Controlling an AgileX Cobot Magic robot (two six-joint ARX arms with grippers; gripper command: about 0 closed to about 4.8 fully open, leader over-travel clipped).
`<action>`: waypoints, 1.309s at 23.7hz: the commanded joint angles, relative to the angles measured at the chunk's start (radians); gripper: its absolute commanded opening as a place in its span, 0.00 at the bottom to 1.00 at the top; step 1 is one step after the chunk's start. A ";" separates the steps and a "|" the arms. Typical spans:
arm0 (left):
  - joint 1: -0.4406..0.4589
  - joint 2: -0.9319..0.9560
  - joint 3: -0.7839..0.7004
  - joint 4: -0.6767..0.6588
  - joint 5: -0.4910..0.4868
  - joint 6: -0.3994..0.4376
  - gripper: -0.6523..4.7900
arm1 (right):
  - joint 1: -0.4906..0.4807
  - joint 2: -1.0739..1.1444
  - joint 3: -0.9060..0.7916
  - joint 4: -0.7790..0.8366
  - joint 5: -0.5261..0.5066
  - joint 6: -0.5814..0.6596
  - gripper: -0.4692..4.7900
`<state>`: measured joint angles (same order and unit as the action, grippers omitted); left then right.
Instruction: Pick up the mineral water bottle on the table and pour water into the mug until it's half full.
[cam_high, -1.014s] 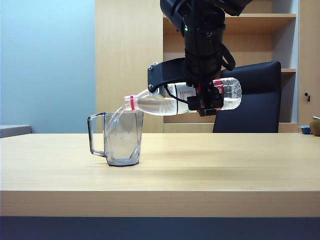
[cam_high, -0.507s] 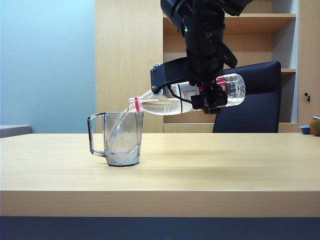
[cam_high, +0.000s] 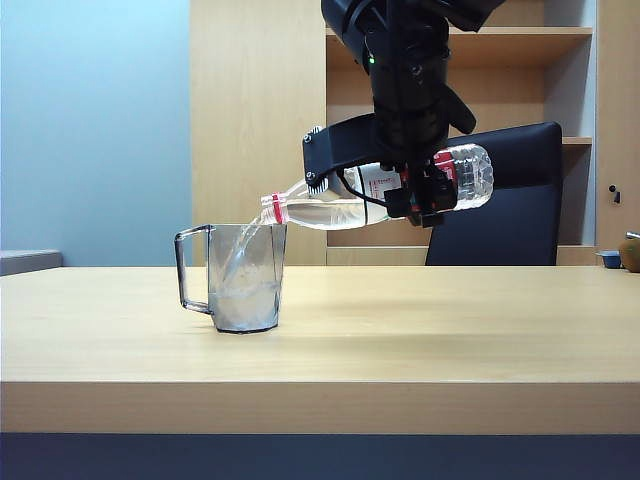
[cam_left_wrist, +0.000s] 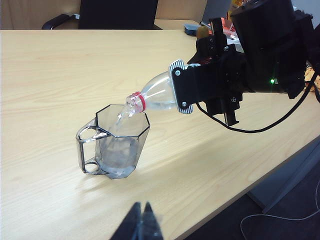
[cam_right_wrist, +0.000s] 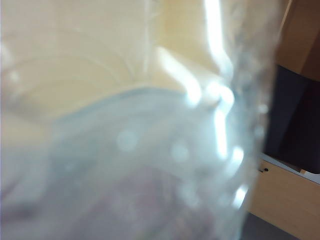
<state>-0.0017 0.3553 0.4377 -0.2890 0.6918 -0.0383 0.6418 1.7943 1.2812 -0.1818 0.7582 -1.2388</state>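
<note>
Half-full not yet reached: right hand (cam_high: 418, 200) clamping bottle (cam_high: 380, 195), tilted slightly flatter, water (cam_high: 245, 310) risen in mug (cam_high: 240, 278); left hand (cam_left_wrist: 142, 225) closed, held above bench (cam_high: 420, 330) height.

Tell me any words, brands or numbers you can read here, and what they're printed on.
Nothing can be read.
Mineral water bottle, held by the right end effector: white-and-red label, print too small and blurred.
Mug: no markings.
Left end effector: no writing.
</note>
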 joint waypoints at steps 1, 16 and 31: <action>0.001 -0.001 0.006 0.012 0.001 0.004 0.11 | 0.003 -0.012 0.010 0.030 0.011 -0.001 0.69; 0.001 -0.001 0.005 0.012 0.000 0.004 0.11 | 0.013 -0.013 0.009 -0.031 -0.069 0.288 0.67; 0.001 0.000 0.005 0.012 0.000 0.005 0.11 | -0.022 -0.094 -0.329 0.544 -0.463 1.025 0.61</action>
<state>-0.0017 0.3550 0.4377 -0.2890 0.6918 -0.0380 0.6319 1.7069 0.9745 0.2157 0.3256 -0.3202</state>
